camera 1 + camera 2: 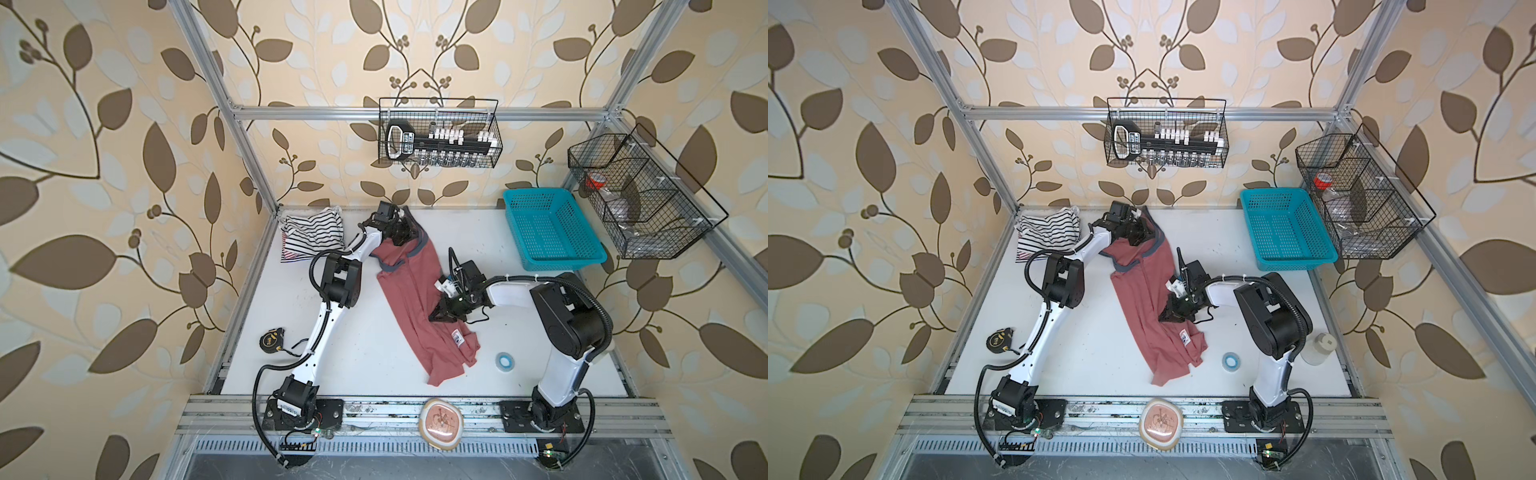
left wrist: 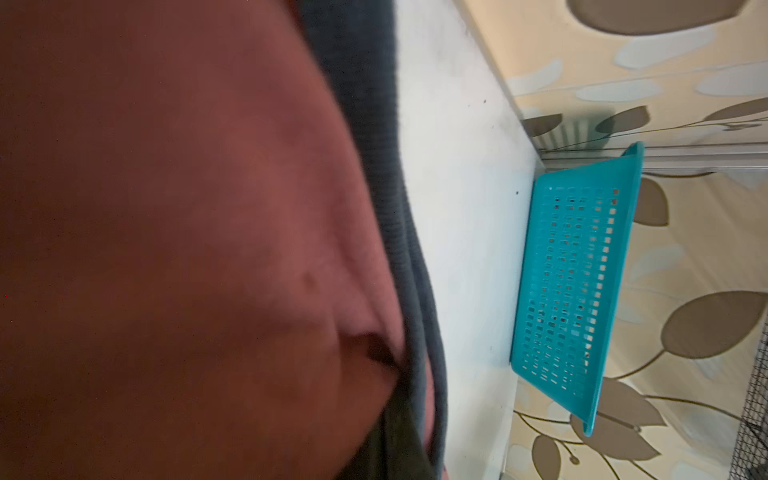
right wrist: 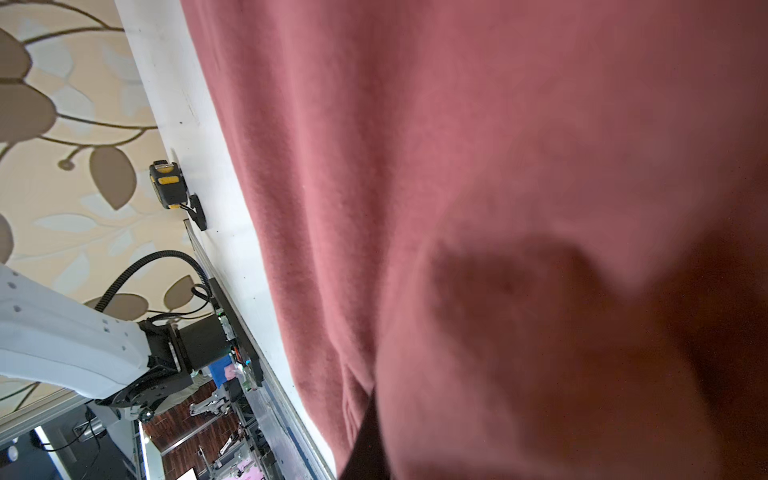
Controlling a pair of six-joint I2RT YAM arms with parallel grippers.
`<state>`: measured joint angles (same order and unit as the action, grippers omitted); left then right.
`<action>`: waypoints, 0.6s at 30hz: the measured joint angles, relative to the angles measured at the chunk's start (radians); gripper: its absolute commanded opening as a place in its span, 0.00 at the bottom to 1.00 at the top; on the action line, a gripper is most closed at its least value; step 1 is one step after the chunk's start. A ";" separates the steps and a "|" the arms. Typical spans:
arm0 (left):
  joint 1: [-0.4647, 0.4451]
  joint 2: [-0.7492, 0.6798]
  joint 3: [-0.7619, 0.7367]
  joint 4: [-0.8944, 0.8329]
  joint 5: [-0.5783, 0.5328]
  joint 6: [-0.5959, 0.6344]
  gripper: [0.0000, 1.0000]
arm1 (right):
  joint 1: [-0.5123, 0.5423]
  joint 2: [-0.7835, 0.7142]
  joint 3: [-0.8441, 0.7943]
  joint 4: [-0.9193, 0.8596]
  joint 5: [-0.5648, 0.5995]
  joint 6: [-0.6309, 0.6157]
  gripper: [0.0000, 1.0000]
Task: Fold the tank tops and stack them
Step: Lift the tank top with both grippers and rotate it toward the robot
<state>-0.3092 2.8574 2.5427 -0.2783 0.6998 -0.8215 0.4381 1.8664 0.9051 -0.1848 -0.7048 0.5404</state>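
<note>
The dusty red tank top (image 1: 411, 299) (image 1: 1138, 299) with grey-blue trim lies stretched in a long diagonal across the middle of the white table. At its far, trimmed end my left gripper (image 1: 409, 233) (image 1: 1144, 232) is shut on it; the red cloth (image 2: 166, 208) and trim (image 2: 374, 166) fill the left wrist view and hide the jaws. My right gripper (image 1: 435, 318) (image 1: 1165, 318) is shut on the top's right edge near the hem, the cloth (image 3: 457, 124) draped over its jaws. The black-and-white striped tank top (image 1: 316, 230) lies folded at the back left, over a red-and-white striped one (image 1: 289, 253).
A teal basket (image 1: 548, 232) (image 2: 573, 270) stands at the back right. A tape measure (image 1: 272, 340) (image 3: 168, 185) lies by the left edge and a blue tape roll (image 1: 504, 360) near the hem. Wire baskets (image 1: 436, 133) hang on the walls. A plastic bottle (image 1: 1318, 348) stands behind the right arm.
</note>
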 measured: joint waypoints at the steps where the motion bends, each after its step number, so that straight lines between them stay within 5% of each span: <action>1: 0.000 0.011 0.002 0.042 0.005 -0.024 0.13 | 0.006 0.006 0.002 0.015 -0.008 0.012 0.09; 9: -0.011 0.079 0.058 0.250 -0.038 -0.120 0.26 | 0.039 0.089 0.064 0.114 -0.075 0.111 0.13; 18: -0.010 0.093 0.064 0.370 -0.101 -0.122 0.47 | 0.072 0.126 0.116 0.195 -0.089 0.211 0.30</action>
<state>-0.3191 2.9501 2.6072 0.0921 0.5991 -0.9436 0.5106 1.9926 1.0214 0.0105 -0.7937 0.7513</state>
